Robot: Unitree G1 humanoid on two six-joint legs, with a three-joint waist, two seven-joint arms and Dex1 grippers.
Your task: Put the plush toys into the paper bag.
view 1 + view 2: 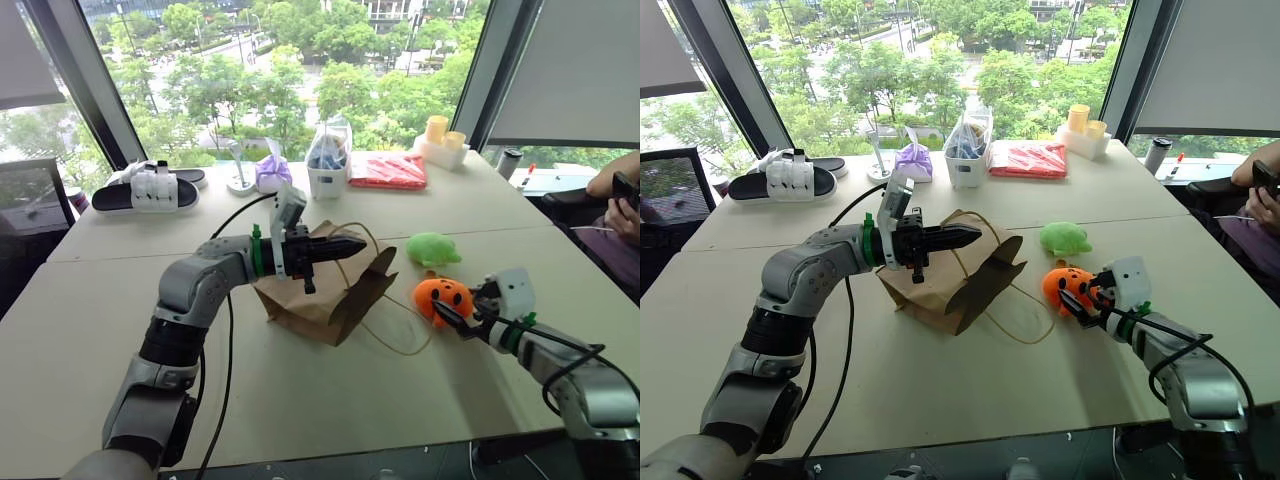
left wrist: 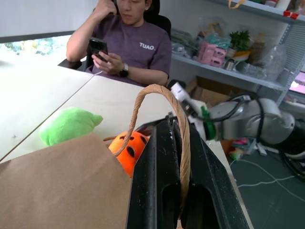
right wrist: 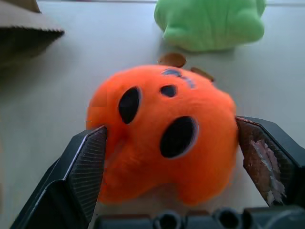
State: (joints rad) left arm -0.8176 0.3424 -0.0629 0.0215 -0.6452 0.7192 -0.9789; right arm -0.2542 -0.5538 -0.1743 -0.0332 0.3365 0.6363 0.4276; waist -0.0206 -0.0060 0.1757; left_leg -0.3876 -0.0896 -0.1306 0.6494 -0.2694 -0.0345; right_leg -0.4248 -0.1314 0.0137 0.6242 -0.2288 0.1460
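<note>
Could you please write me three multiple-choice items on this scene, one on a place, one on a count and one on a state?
1. Where does the orange toy lie?
A. inside the paper bag
B. on the table, between the right claw's fingers
C. on the slipper

2. How many plush toys lie outside the paper bag?
A. none
B. one
C. two

3. What is the left claw doing?
A. pinching the bag's cord handle
B. gripping the green toy
C. hanging open over the table

Answers:
1. B: the right wrist view shows the right claw open, a finger on each side of the toy, which rests on the table.
2. C: the orange toy and the green toy both lie on the table beside the bag.
3. A: the left wrist view shows the cord handle clamped between its shut fingers.
</note>
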